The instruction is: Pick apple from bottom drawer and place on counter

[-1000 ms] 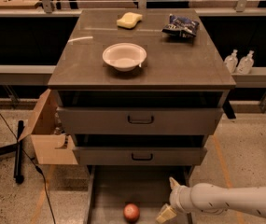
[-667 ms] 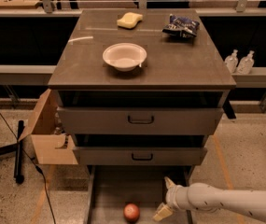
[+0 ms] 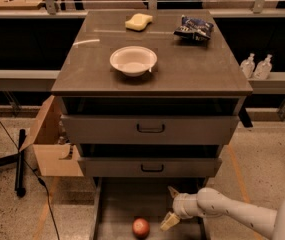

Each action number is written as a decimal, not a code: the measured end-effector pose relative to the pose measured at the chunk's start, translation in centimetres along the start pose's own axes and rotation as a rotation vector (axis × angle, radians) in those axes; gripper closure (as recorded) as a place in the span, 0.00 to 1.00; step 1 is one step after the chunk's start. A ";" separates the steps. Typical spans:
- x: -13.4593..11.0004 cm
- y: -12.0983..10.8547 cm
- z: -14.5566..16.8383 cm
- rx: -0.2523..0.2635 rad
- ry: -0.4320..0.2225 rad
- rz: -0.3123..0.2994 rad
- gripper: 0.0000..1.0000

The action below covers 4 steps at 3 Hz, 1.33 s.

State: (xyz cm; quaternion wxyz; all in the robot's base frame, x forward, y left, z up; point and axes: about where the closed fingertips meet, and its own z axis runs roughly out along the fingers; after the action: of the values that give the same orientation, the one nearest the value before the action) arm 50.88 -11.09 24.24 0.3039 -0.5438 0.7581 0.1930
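Down in the drawer (image 3: 122,204), the apple (image 3: 141,227) sits on the bare floor. Just right of it hangs the gripper (image 3: 170,207), fingers (image 3: 168,221) spread wide, seemingly to straddle it before the lift to the tabletop (image 3: 192,69).

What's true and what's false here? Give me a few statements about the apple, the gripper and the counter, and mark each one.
1. The apple lies in the open bottom drawer. True.
2. The gripper is shut on the apple. False: it is open, low over the drawer beside the apple, not touching it.
3. The white bowl stands on the counter. True.
4. The sponge lies inside the bowl. False: it lies on the counter behind the bowl, apart from it.
5. A dark snack bag lies on the counter. True.
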 end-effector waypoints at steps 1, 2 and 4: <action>1.6 -2.4 3.5 -0.053 -0.013 -0.022 0.00; 1.6 -2.7 5.5 -0.070 -0.040 -0.035 0.00; 2.0 0.4 7.3 -0.128 -0.092 -0.035 0.00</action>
State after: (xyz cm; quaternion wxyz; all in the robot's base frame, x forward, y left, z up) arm 51.91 -7.87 17.46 0.3064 -0.5659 0.7197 0.2604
